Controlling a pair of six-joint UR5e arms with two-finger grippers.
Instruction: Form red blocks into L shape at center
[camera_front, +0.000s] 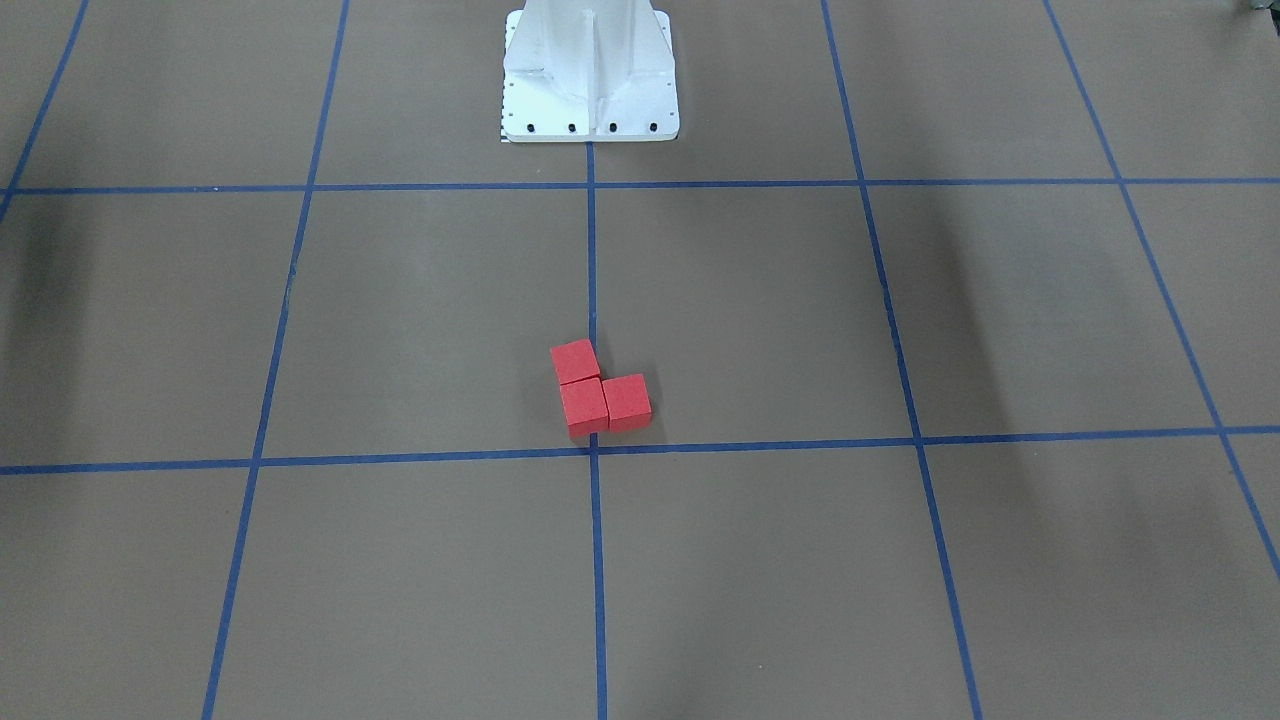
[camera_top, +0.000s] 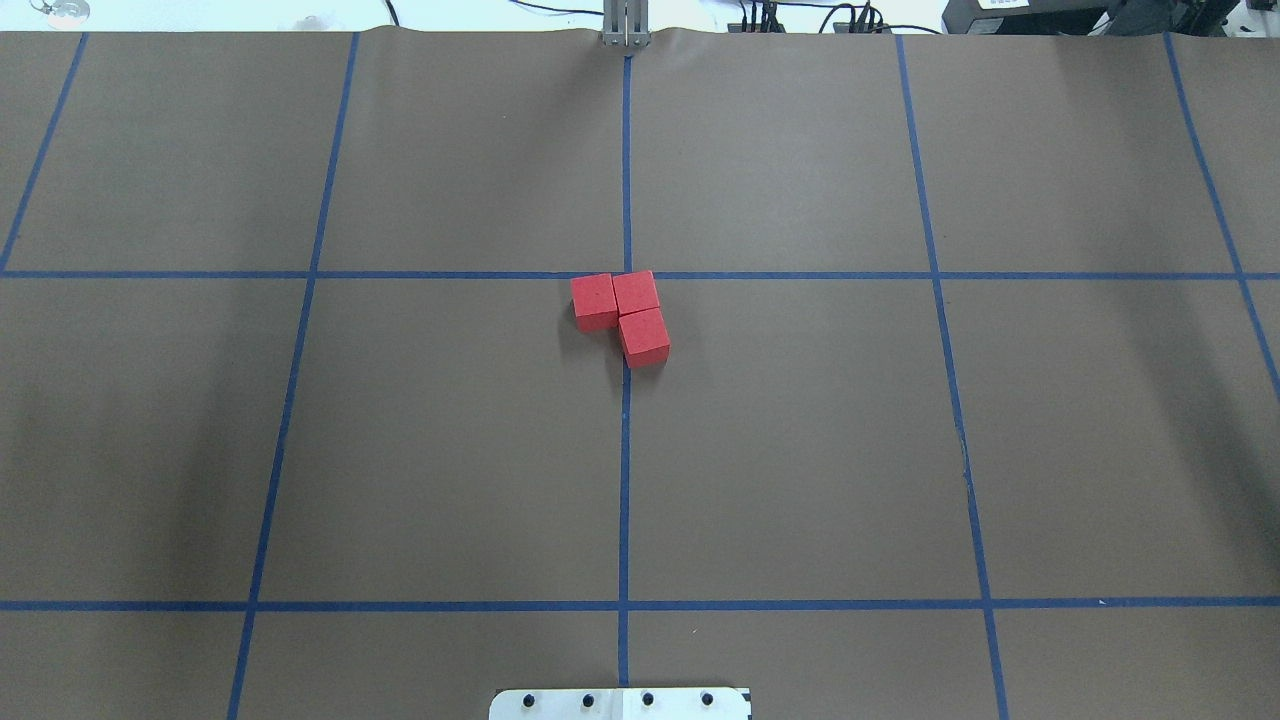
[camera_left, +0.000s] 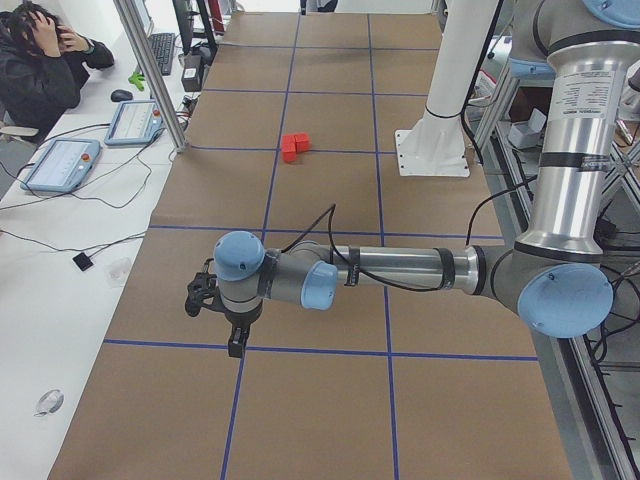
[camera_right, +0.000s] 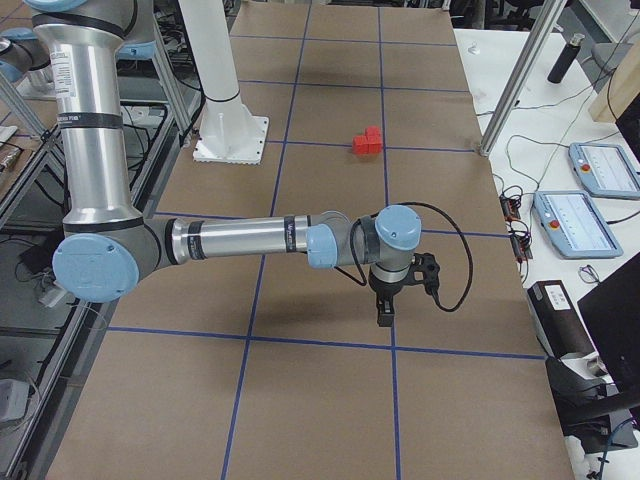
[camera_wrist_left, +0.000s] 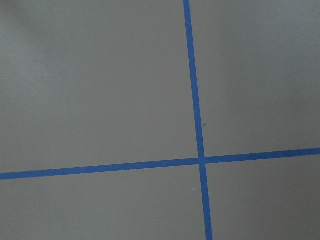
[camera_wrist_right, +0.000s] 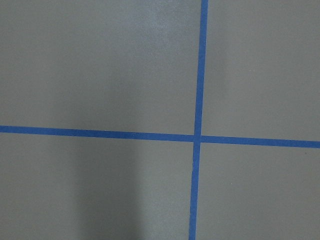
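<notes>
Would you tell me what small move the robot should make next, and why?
Probably none: leave the left arm and right arm parked, since the three blocks already touch in an L just by the crossing, far from both.

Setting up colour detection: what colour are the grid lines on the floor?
Blue; the tape lines show best in the overhead exterior view.

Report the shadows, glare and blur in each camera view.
Front-facing view: the red blocks are sharp, with broad soft shadow bands on the floor near both side edges. Overhead view: a small dark shadow beside the blocks. Right wrist view: a dim band lower left, pale sheen at top; tape lines slightly soft.
</notes>
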